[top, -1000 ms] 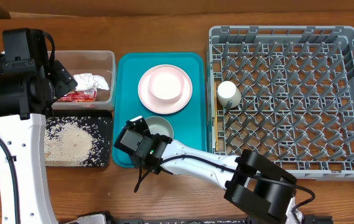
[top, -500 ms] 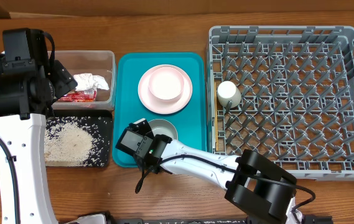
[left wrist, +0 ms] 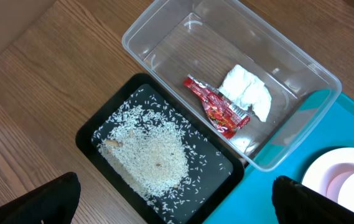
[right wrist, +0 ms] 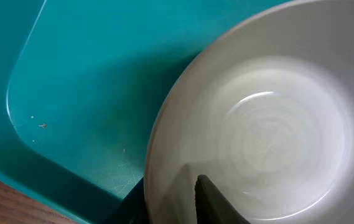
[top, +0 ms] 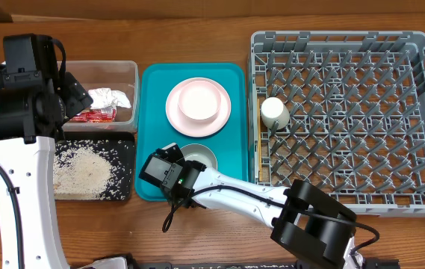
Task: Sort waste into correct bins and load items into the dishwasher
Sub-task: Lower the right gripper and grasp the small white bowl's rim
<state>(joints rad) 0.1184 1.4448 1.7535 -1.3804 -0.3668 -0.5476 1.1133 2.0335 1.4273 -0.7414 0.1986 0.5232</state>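
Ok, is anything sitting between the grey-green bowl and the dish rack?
Nothing visible. The grey-green bowl only has to clear the teal tray rim and the dish rack wall; the white cup stands inside the rack, further back.

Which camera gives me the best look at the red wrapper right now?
Left wrist: the red wrapper lies fully visible in the clear tub beside the napkin. Overhead shows only part beside the left arm. Right wrist shows none.

A robotics lab bench — robot arm (top: 234, 196) over a wooden table (top: 197, 37), grey dish rack (top: 346, 119), teal tray (top: 152, 112).
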